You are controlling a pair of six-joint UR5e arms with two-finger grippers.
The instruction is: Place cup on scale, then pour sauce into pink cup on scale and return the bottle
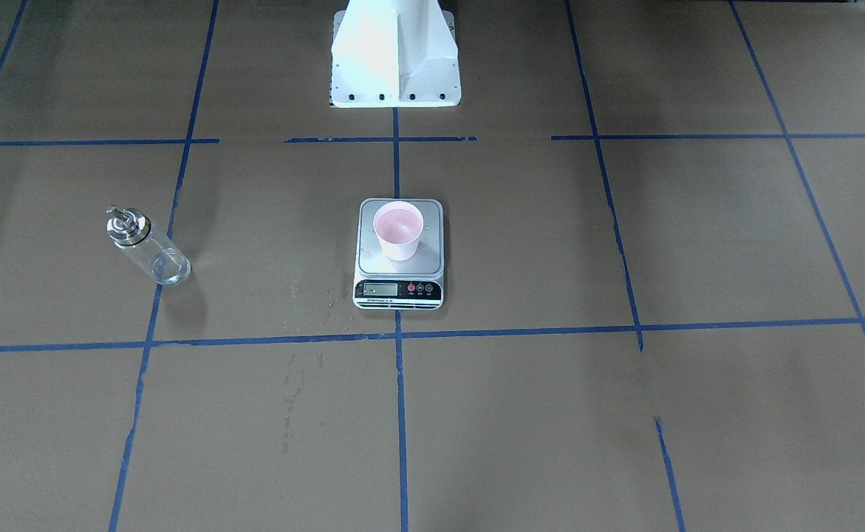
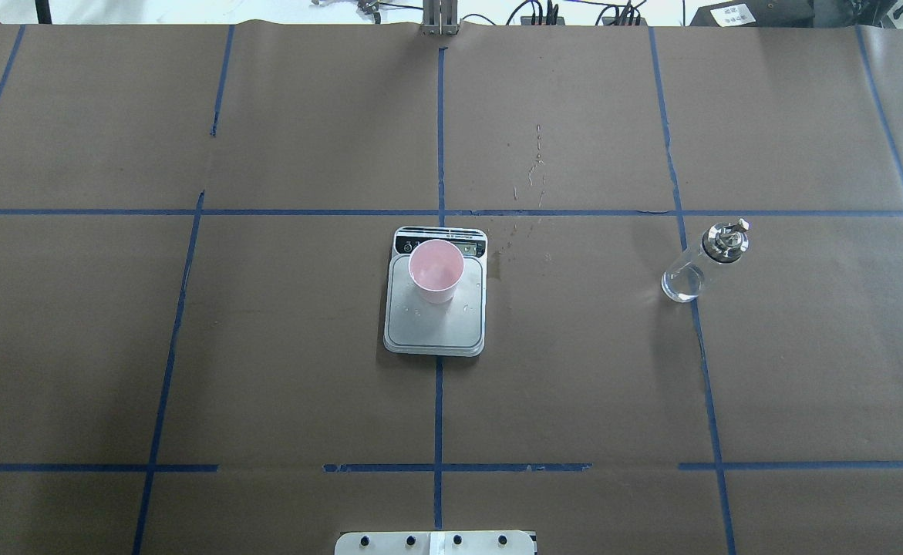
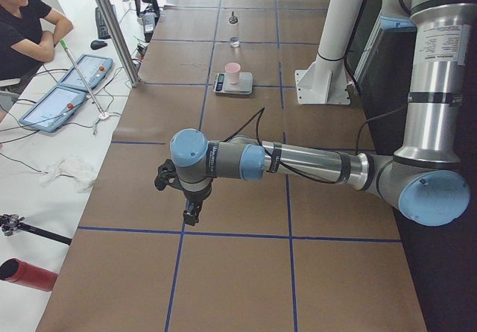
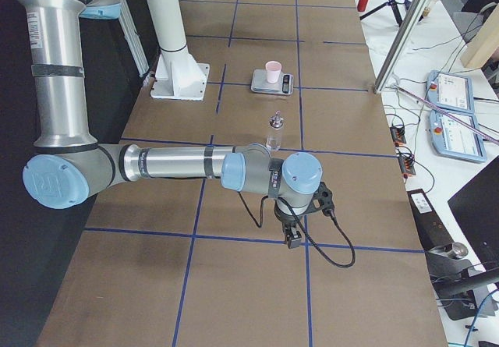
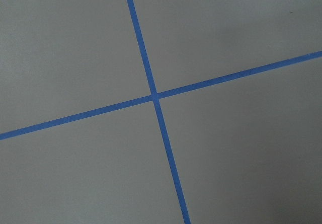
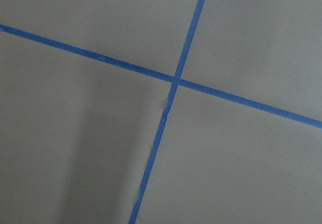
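Found, from overhead, flat silver digital scale (image 2: 436, 327) carrying small pale pink tapered cup (image 2: 436, 270) upright toward its 12 o'clock end, evidently for weighing. Noted clear glass bottle with silver spout cap (image 2: 698, 266) free-standing at 3 o'clock, well apart, judged parked. Saw left gripper (image 3: 191, 216) and right gripper (image 4: 293, 242) pointing down off outstretched forearms; cannot tell whether open.

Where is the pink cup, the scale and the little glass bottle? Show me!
cup (image 1: 398, 225): front-facing view, on its pink inside.
scale (image 1: 374, 258): front-facing view, on the bare steel platform beside the cup.
bottle (image 1: 157, 255): front-facing view, on its clear glass body.
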